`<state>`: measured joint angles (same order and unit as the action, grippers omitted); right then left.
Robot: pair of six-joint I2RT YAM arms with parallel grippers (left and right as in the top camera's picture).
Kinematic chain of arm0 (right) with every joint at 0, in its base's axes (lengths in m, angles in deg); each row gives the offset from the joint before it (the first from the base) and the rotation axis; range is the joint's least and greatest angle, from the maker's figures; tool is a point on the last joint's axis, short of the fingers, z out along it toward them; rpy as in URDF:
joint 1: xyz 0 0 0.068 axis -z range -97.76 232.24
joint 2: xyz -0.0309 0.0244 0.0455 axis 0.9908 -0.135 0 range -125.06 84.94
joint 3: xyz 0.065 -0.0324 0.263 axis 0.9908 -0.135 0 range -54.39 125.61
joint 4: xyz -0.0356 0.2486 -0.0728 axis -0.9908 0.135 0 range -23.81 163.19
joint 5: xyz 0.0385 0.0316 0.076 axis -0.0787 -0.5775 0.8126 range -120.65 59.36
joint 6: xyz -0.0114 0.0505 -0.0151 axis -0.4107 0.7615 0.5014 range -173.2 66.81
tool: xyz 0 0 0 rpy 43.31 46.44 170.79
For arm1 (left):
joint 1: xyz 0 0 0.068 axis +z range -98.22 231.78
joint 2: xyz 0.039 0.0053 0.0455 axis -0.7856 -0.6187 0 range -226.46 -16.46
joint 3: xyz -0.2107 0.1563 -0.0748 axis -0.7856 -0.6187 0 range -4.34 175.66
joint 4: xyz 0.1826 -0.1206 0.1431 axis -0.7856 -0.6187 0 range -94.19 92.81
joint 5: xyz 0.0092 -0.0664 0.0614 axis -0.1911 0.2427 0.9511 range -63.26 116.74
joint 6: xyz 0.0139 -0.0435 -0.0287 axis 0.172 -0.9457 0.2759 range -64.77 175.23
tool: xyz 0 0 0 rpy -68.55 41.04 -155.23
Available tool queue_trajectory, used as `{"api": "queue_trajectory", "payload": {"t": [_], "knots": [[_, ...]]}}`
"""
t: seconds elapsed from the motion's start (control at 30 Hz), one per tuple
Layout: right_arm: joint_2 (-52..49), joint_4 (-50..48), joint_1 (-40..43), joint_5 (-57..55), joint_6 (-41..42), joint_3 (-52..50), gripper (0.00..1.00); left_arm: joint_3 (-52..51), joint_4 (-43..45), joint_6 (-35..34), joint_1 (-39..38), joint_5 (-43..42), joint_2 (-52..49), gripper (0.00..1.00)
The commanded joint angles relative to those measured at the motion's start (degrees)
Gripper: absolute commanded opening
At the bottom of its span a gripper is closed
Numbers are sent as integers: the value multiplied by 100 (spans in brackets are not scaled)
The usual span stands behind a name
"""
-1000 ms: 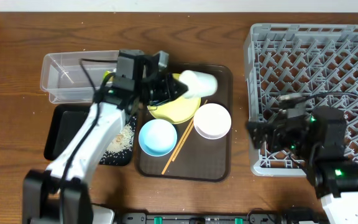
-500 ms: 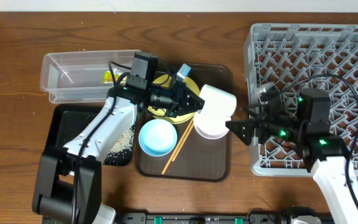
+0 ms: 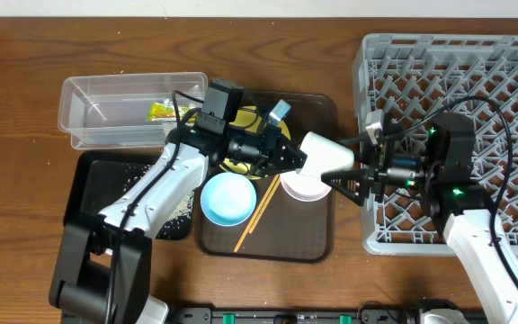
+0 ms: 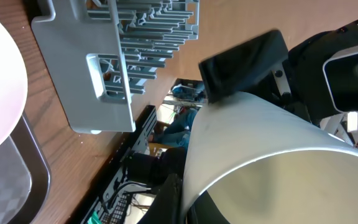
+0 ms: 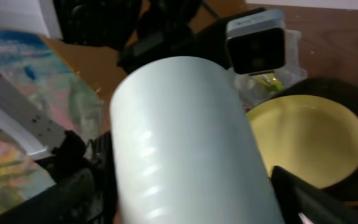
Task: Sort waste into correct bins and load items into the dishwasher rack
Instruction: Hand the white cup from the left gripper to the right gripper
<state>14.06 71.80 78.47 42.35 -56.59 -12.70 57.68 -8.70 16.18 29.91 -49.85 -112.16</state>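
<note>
The pale green cup [image 3: 324, 157] hangs on its side in the air above the white bowl [image 3: 299, 187], between both arms. My left gripper [image 3: 293, 155] is shut on its rim, as the left wrist view [image 4: 179, 199] shows, with the cup [image 4: 260, 143] filling that frame's lower right. My right gripper [image 3: 342, 175] is open, with a jaw on each side of the cup's base; the cup [image 5: 185, 137] fills the space between its fingers [image 5: 191, 199]. The grey dishwasher rack [image 3: 475, 72] stands on the right. The yellow plate [image 5: 309, 137] lies below.
The brown serving tray [image 3: 268, 243] holds the blue bowl [image 3: 227, 198], chopsticks [image 3: 257, 216] and plate [image 3: 250, 114]. The clear tub [image 3: 97, 112] holds the green-and-yellow wrapper [image 3: 162, 111]. The black tray [image 3: 97, 189] holds white crumbs [image 3: 185, 202].
My left gripper carried the cup to the right, from above the plate to above the white bowl. My right gripper moved left from the rack and now has its jaws around the cup's base.
</note>
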Motion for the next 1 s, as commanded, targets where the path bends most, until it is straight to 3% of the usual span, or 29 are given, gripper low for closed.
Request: {"api": "queue_trajectory", "payload": {"t": [0.0,0.2,0.5,0.67,0.77,0.97], "knots": [[-7,-7,33,310,-33,-15,81,72,52,-74,4,-164,17,6],[-7,-4,33,203,-33,-15,72,72,313,-306,4,-262,17,6],[-7,-26,37,181,-33,-15,67,72,459,-437,4,-358,17,6],[-7,-28,39,72,-33,-15,67,72,457,-437,4,-358,17,6],[-7,-55,39,50,-33,-15,73,72,457,-435,4,-358,17,6],[-7,-245,39,52,-28,-15,73,72,457,-437,4,-358,17,6]]}}
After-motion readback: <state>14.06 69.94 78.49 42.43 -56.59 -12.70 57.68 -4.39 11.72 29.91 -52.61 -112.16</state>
